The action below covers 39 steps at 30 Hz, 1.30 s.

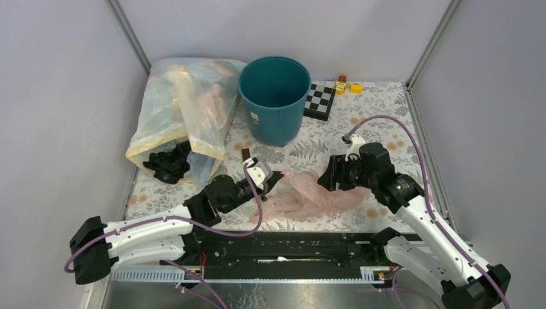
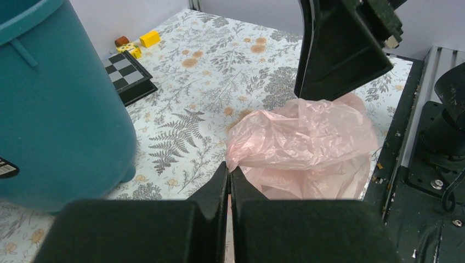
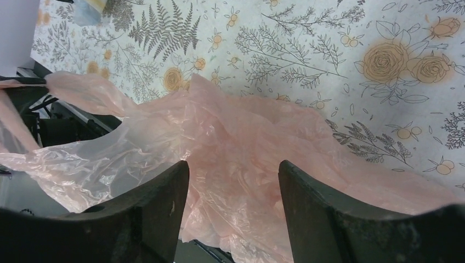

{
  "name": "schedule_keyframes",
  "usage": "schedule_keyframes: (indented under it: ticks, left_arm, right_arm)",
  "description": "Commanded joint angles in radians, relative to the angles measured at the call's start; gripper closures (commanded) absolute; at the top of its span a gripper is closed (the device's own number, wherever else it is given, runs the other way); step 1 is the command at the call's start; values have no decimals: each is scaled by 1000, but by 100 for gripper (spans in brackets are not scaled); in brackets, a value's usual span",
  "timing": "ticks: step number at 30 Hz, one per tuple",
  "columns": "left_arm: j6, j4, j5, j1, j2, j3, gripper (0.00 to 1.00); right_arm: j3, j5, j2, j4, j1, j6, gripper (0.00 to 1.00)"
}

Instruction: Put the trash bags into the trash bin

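**Top view.** The trash bin (image 1: 273,96) stands upright at the far middle of the floral worktop (image 1: 380,122), mouth up and nothing across it. A pink trash bag (image 1: 308,193) lies crumpled at the near middle, well apart from the bin. The left tool (image 1: 275,178) sits at its left edge and the right tool (image 1: 329,175) at its right. At far left a clear sack (image 1: 187,103) leans on the wall, with black bags (image 1: 169,164) spilling from its mouth. A checkerboard (image 1: 320,100) and small blocks (image 1: 348,85) lie right of the bin. The bin's white label (image 1: 255,118) is too small to read.

**Left wrist view.** The left tool (image 2: 229,167) is closed, pinching a corner of the pink film (image 2: 307,142). The bin wall (image 2: 60,104) fills the left. A sliver of label (image 2: 6,169) shows dark marks, unreadable.

**Right wrist view.** The right tool (image 3: 233,181) has its jaws apart above the bag (image 3: 247,137), and I see nothing gripped. The film draws out to a point at the left.

**Judgement.** The left pinch likely anchors the bag so it cannot slide. That lets the right tool take a second hold and gather the bag before the lift to the bin.
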Motion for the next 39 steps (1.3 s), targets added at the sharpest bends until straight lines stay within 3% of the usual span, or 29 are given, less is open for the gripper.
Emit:
schedule_keyframes:
  ticks: [1,6,11,16,17,22,25,32,39]
  left_arm:
    - [18,63,-19,-4,6,55,100]
    - [17,65,-23,-4,15,61,100]
    - [13,55,-60,-4,36,77,100]
    - [9,12,-113,-2,67,116,100]
    - [9,-6,-118,-3,77,130,100]
    - [-4,-34,-166,-2,94,167,100]
    - [-9,-42,-192,-2,78,166,100]
    - [-45,-73,-275,-1,0,89,100]
    - [-209,-163,-488,60,-108,-9,100]
  right_arm:
    - [49,5,16,-24,-3,-42,32]
    - [48,-37,25,-25,-2,-53,30]
    - [54,-88,49,-30,0,-60,40]
    - [56,-103,46,-31,2,-59,40]
    - [55,-105,46,-30,2,-59,44]
    - [61,-79,52,-33,2,-52,86]
    - [72,37,25,-40,2,-17,100]
    - [95,446,-80,-54,2,110,100]
    - [56,813,-181,-67,2,229,100]
